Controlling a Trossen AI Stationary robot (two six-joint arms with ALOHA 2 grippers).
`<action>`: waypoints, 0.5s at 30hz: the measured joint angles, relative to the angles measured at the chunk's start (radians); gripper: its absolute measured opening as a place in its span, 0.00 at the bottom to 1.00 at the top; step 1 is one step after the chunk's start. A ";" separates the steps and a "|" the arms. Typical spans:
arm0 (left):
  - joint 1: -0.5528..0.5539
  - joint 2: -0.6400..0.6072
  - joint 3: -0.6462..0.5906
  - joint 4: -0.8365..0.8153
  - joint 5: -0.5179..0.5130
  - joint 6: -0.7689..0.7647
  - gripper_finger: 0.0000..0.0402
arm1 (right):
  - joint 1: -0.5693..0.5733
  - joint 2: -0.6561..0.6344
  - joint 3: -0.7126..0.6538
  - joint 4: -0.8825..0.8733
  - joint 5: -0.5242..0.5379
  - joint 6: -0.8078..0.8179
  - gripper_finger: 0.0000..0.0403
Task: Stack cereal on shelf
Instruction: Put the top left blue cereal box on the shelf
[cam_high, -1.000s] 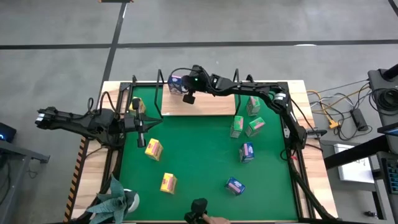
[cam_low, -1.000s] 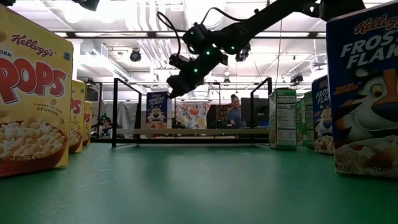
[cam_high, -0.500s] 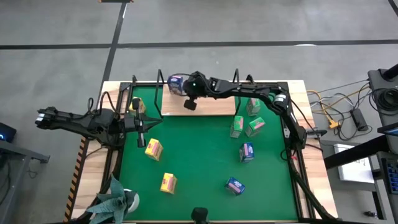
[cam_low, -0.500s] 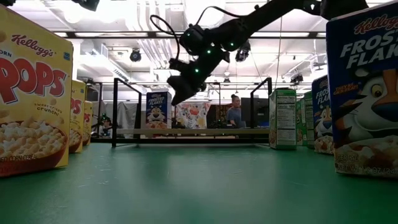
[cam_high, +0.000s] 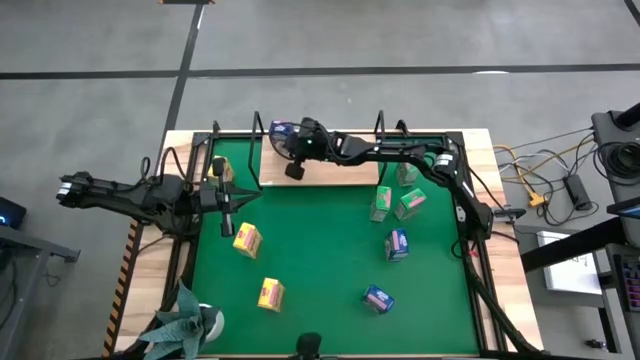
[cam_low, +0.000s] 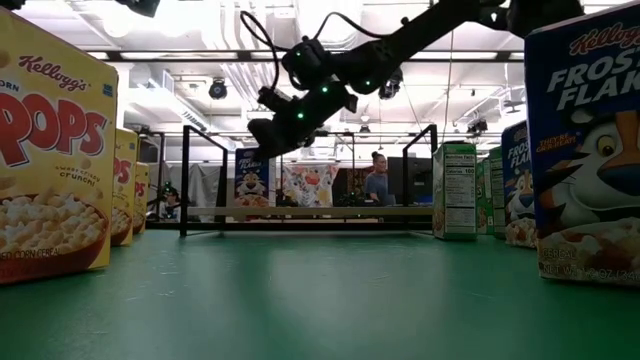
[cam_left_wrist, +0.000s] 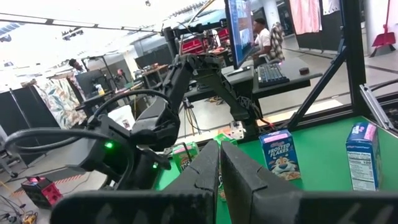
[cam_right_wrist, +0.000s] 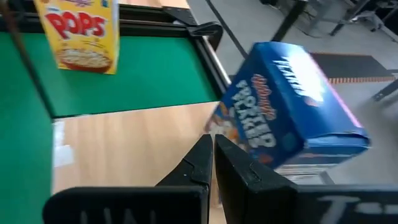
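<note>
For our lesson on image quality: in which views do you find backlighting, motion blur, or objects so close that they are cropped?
Low view: bright ceiling lights silhouette the right arm; the near Corn Pops box and Frosted Flakes box are cropped at the edges. Right wrist view: the blue Frosted Flakes box is smeared by motion blur. Left wrist view: the background is washed out.

Grey floor (cam_high: 400, 35); person at desk (cam_left_wrist: 283, 71).

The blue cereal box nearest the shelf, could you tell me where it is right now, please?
In the high view the blue cereal box stands at the shelf's far left corner, beside the black wire upright, just beyond the right end effector.
</note>
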 joint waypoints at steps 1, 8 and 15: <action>0.000 0.000 0.000 0.000 0.000 0.000 0.00 | -0.005 0.000 0.000 0.002 0.002 -0.003 0.02; 0.000 0.001 0.000 0.001 0.000 0.000 0.00 | -0.041 0.000 0.000 0.006 0.005 0.001 0.02; 0.000 0.001 0.000 0.001 0.000 0.004 0.00 | -0.050 0.001 0.000 0.011 0.004 0.001 0.02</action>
